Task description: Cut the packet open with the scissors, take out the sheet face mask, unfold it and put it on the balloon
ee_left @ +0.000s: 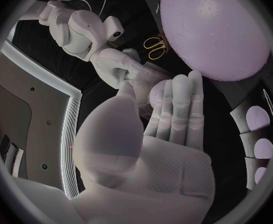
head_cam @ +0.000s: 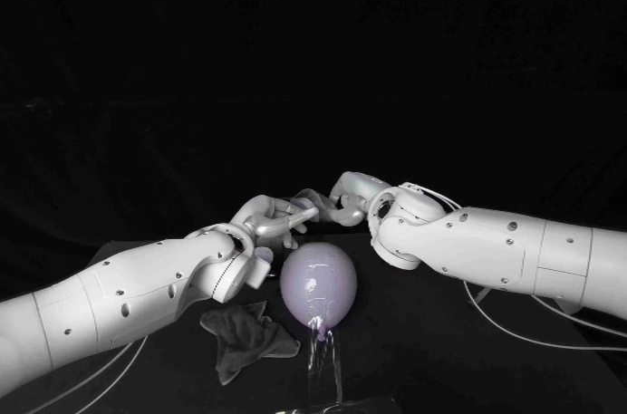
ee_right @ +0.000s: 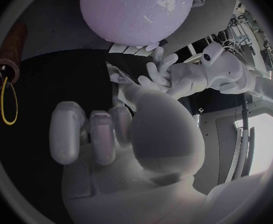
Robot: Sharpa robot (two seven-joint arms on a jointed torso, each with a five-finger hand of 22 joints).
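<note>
On the worktop (head_cam: 157, 378): one lilac balloon (head_cam: 319, 283), one pair of scissors (ee_left: 153, 47), one grey cloth (head_cam: 245, 337). The right hand (head_cam: 342, 201) pinches one translucent sheet (ee_left: 150, 74) in its fingers. The left hand is part open and holds nothing.

Cloth (head_cam: 242, 337): grey and crumpled, lying on the table. It is nearer the robot than the left hand's fingers (head_cam: 281, 216) and well apart from them.
Table (head_cam: 444, 369): black, lying below the fingers.
Clear stand (head_cam: 322, 364): a thin upright stem just beside the cloth, below the fingers and apart from them.
Backdrop (head_cam: 313, 70): black, hanging beyond the fingers.
Brown cylinder (ee_right: 12, 42): rounded and well apart from the right hand's fingers (ee_right: 65, 129). What it is cannot be told.
</note>
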